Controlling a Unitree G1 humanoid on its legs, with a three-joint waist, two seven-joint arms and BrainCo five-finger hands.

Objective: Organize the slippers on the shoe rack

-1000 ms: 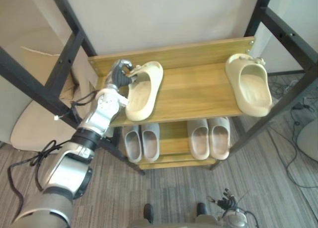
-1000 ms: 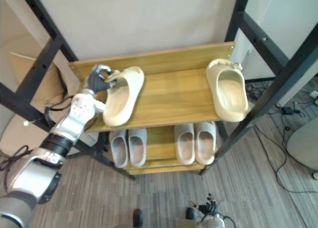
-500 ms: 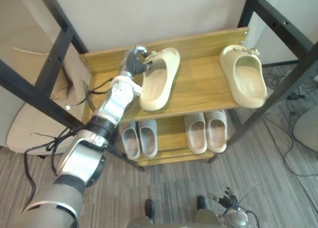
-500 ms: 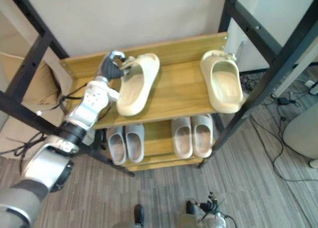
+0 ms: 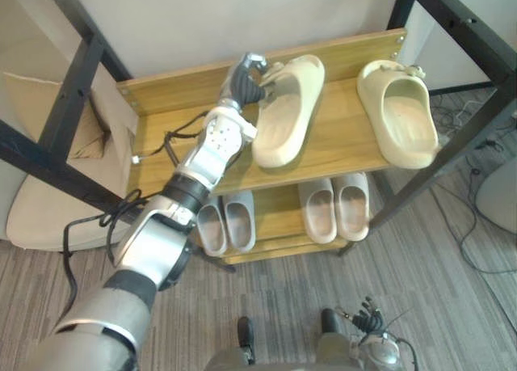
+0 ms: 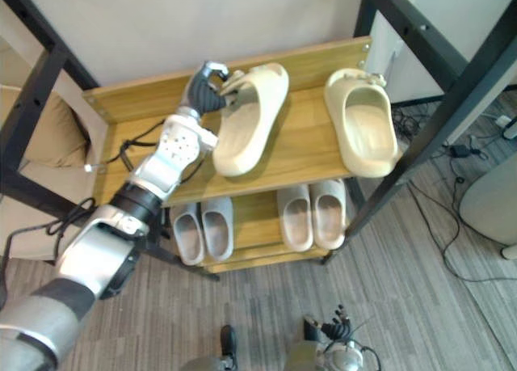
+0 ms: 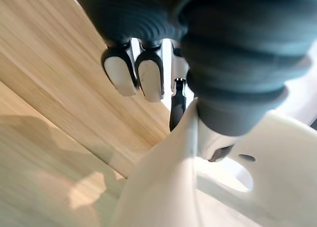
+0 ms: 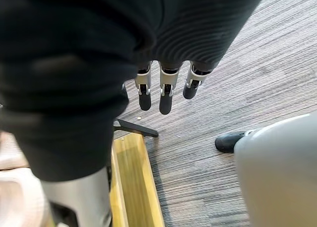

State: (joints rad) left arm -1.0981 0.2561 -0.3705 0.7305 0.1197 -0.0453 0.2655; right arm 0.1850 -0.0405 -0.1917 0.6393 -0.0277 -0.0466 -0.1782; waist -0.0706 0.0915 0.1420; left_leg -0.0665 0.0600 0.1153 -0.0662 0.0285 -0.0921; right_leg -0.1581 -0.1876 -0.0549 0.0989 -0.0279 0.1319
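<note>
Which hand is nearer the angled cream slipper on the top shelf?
Left. The left hand grips that slipper at its end; the right hand hangs above the carpet.

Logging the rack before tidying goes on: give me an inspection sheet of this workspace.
Surface: wooden top shelf, mostly bare.
Job's things: cream slipper lying slanted; second slipper apart, near the right end; grey pair and beige pair on the lower shelf.
Clutter: nothing seen.
Hands: left hand curled round the cream slipper's far end; right hand over the carpet, fingers straight.
Cables: loose cables on the floor right of the rack.
Surroundings: black frame, plain wall, cushion at left.
</note>
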